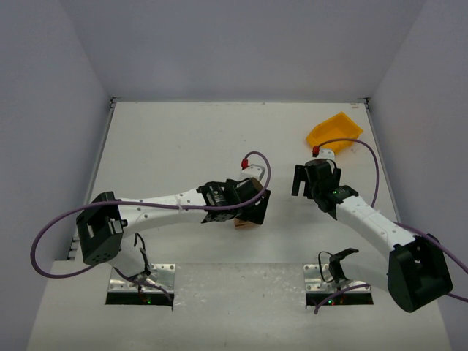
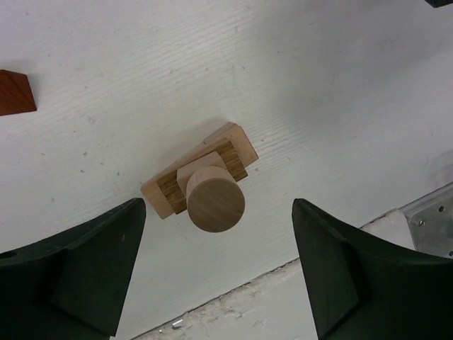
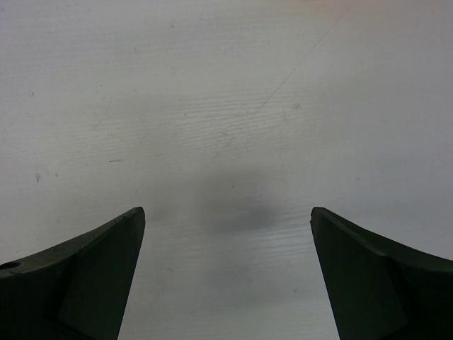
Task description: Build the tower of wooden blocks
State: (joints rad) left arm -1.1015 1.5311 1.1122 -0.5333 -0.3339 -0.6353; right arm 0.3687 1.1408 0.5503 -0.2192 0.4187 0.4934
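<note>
Pale wood made up the wood block tower (image 2: 170,191), upright near the middle of the tabletop (image 1: 183,139), slightly toward its near edge. Its round top piece (image 2: 216,200) faced up into the left claw (image 2: 217,212), which hung open and empty above it, and its oblong base lay slantwise to the claw's gap. The right claw (image 3: 226,212), also open and empty, hovered nearer the far right corner. The stack looked part-built to me: next, the reddish-brown block (image 2: 15,92), lying apart, likely wanted fetching and gentle, centred placing.

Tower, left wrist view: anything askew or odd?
The tower stands, but a bottom pale block juts out skewed at its far end. A reddish-brown block lies apart, unstacked.
</note>
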